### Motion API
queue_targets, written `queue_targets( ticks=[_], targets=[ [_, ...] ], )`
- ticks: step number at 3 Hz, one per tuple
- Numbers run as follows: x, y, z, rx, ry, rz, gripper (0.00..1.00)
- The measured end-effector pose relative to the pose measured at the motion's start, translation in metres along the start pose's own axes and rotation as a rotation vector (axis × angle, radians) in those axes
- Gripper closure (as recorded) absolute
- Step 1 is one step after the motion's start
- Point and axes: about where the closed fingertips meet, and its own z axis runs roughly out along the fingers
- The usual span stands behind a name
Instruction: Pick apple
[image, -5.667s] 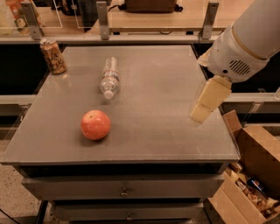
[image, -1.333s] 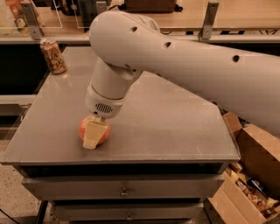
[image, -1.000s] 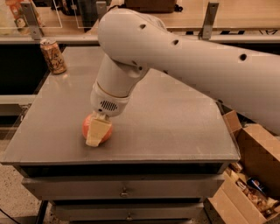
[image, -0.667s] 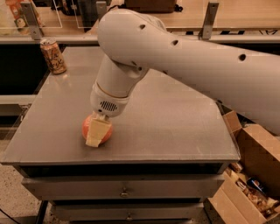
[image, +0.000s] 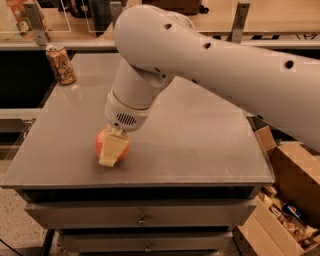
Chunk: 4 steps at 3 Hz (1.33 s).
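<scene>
The apple, reddish-orange, rests on the grey table near its front left. My gripper is down on the apple from above. Its cream-coloured tip covers the fruit's front, so only the apple's left and right edges show. The big white arm reaches in from the upper right and hides the middle of the table behind it.
A drink can stands upright at the back left corner of the table. Open cardboard boxes sit on the floor to the right. Drawers run under the table's front edge. A railing with shelves stands behind.
The arm swung from the right side of the table over to the apple and came down on it. Over the last second it shifted slightly right and is still moving.
</scene>
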Motion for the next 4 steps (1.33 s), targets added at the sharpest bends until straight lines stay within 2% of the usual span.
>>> queue_targets(
  ticks=[2,3,4],
  targets=[
    [0.013,0.012,-0.051,0.165,-0.084,0.028,1.0],
    [0.014,0.005,-0.067,0.209,-0.131,0.033,1.0],
    [0.016,-0.017,-0.082,0.232,-0.178,0.064,1.0]
  ],
)
